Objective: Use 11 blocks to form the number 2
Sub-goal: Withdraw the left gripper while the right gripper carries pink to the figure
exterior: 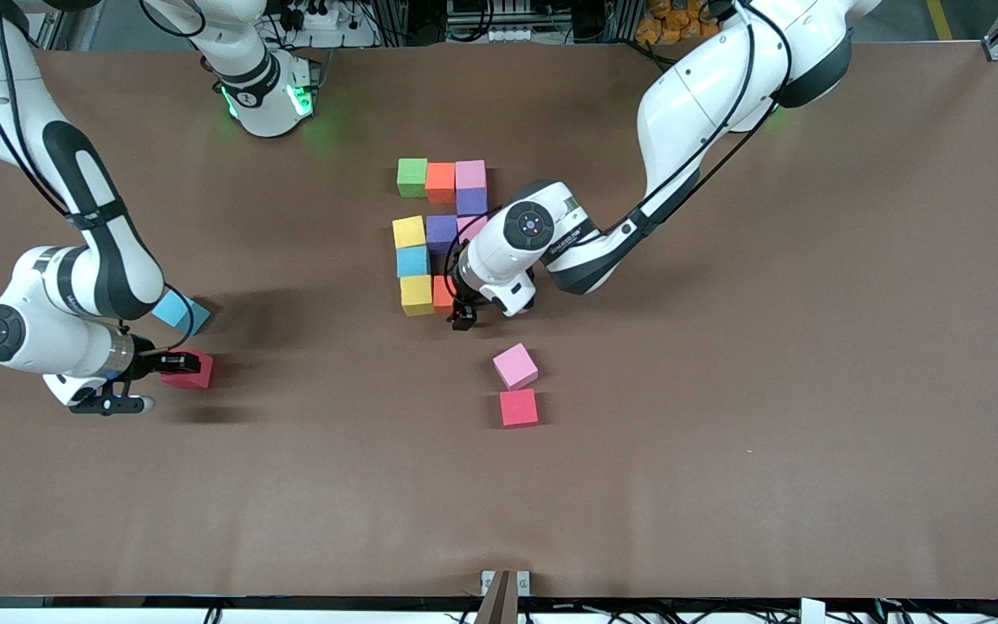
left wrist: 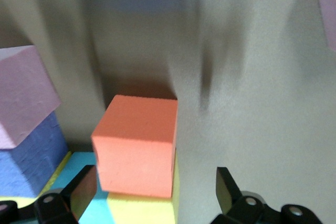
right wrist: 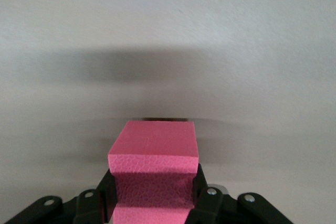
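- Between the right gripper's (right wrist: pixel 152 203) fingers sits a red block (right wrist: pixel 154 174), clamped on two facing sides, low at the right arm's end of the table (exterior: pixel 724 485), with a light blue block (exterior: pixel 177 309) just beside it.
- Left gripper (left wrist: pixel 152 192) stands with jaws wide apart around an orange block (left wrist: pixel 137 145) in the bottom row of the unfinished number 2 (exterior: pixel 440 227), touching the yellow block (exterior: pixel 417 295); it grips nothing.
- Loose pink block (exterior: pixel 515 365) and another red one (exterior: pixel 518 407) lie nearer the front camera.
- Foam cubes look light, soft and grippy; flat opposite faces, squeezed gently, suit best.
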You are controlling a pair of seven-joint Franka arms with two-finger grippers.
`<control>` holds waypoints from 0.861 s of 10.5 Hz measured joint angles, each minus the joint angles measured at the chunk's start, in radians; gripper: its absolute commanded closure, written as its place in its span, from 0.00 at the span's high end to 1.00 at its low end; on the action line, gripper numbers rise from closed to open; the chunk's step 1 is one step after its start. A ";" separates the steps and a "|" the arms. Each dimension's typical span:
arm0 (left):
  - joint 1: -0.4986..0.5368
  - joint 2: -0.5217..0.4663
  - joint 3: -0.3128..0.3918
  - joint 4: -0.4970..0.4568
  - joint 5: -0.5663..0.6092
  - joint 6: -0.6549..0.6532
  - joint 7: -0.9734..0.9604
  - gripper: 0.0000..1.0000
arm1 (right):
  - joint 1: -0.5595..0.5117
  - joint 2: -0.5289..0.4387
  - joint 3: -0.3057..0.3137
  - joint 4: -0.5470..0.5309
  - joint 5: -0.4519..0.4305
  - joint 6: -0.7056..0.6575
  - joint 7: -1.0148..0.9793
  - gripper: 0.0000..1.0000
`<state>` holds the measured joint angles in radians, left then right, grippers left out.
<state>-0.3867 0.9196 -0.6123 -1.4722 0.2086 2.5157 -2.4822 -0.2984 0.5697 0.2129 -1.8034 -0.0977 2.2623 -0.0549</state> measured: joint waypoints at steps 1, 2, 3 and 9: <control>0.019 -0.018 -0.029 0.004 0.000 -0.043 0.000 1.00 | 0.032 -0.010 0.002 0.011 0.000 -0.010 0.029 0.00; 0.061 -0.037 -0.080 0.007 0.000 -0.097 0.006 1.00 | 0.074 -0.022 0.004 0.024 0.000 -0.033 0.072 0.00; 0.131 -0.057 -0.154 0.009 0.000 -0.162 0.028 1.00 | 0.122 -0.035 0.006 0.040 0.001 -0.061 0.122 0.00; 0.707 -0.093 -0.539 0.010 0.111 -0.569 0.360 1.00 | 0.454 -0.063 0.076 0.138 0.003 -0.098 0.417 0.00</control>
<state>0.3199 0.8263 -1.1518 -1.4625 0.3199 1.9464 -2.1221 0.1557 0.5072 0.2893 -1.6653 -0.0946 2.1644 0.3622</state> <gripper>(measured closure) 0.000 0.463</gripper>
